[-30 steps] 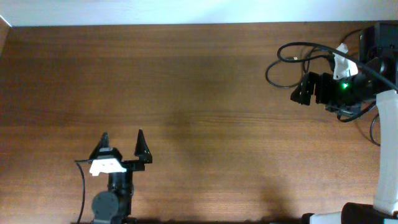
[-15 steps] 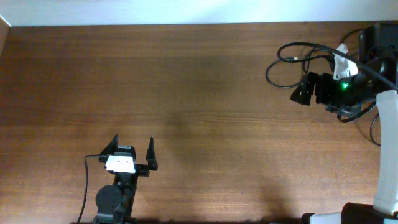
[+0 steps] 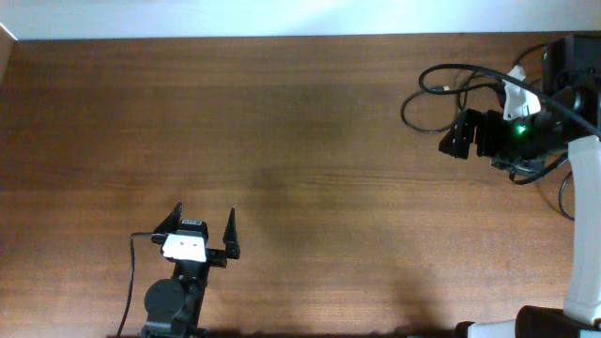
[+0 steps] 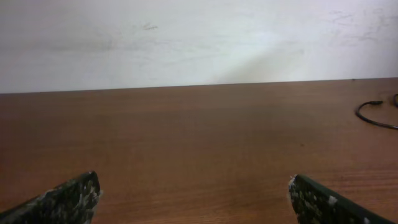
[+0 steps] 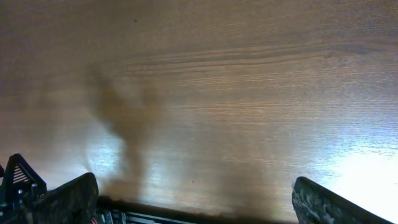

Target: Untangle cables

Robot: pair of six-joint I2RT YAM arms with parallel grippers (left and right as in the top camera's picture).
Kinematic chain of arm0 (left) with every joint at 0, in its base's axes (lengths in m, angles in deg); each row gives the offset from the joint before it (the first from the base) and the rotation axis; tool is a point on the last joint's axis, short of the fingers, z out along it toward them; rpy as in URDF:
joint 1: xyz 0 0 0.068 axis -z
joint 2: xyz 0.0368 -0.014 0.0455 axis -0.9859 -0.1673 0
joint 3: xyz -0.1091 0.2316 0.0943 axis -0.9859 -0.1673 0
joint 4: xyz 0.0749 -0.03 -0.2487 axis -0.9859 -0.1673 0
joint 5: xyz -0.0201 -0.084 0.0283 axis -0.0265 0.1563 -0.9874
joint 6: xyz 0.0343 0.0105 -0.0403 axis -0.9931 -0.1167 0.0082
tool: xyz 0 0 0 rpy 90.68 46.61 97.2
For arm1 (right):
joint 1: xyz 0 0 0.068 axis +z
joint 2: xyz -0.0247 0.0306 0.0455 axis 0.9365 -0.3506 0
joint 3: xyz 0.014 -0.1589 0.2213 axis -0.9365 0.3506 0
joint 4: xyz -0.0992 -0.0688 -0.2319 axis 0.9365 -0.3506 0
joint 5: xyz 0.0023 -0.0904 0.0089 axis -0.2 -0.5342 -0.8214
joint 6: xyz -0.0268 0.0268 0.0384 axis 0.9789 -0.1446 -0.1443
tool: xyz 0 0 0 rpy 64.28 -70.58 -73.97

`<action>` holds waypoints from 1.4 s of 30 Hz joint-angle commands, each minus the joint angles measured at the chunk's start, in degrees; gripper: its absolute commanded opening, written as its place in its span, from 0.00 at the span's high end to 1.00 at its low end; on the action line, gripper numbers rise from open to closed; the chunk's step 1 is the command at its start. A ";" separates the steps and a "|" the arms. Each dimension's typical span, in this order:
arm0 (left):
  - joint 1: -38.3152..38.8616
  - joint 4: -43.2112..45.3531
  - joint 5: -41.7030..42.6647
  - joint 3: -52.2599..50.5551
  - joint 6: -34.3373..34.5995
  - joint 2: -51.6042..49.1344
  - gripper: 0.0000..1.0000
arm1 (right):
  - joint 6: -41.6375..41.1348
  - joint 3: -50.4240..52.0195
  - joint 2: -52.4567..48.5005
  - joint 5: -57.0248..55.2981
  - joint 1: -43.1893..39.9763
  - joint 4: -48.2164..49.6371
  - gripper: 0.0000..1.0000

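The cables show as a thin black loop (image 3: 406, 110) at the table's far right; part of it runs under my right arm, and no knot is visible. In the left wrist view one curved end (image 4: 372, 116) lies far off at the right edge. My left gripper (image 3: 204, 225) is open and empty near the front left, far from the cables; its fingertips show at the bottom corners of the left wrist view (image 4: 196, 199). My right gripper (image 3: 453, 139) hovers at the front edge of the loop, open and empty (image 5: 196, 199), with only bare wood under it.
The brown wooden table (image 3: 300, 141) ends at a white wall (image 4: 199, 37) at the back. Thicker black arm wiring (image 3: 563, 192) hangs by the right arm's base at the right edge. The left arm's own wire (image 3: 128, 282) trails down at the front.
My left gripper has shifted a little right and toward the front edge, turning slightly. The right arm and the cable loop have not moved.
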 commanded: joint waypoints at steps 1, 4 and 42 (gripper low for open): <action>-0.31 -0.35 1.22 -0.13 -1.29 0.33 0.01 | 0.15 -0.37 0.55 -0.15 0.35 0.00 0.01; -0.31 -0.37 1.22 -0.13 -1.31 0.33 0.01 | 0.15 -0.37 0.55 -0.17 0.35 0.00 0.01; -0.31 -0.35 1.25 -0.13 -1.31 0.33 0.01 | -0.50 52.35 35.36 -5.07 0.35 67.60 0.01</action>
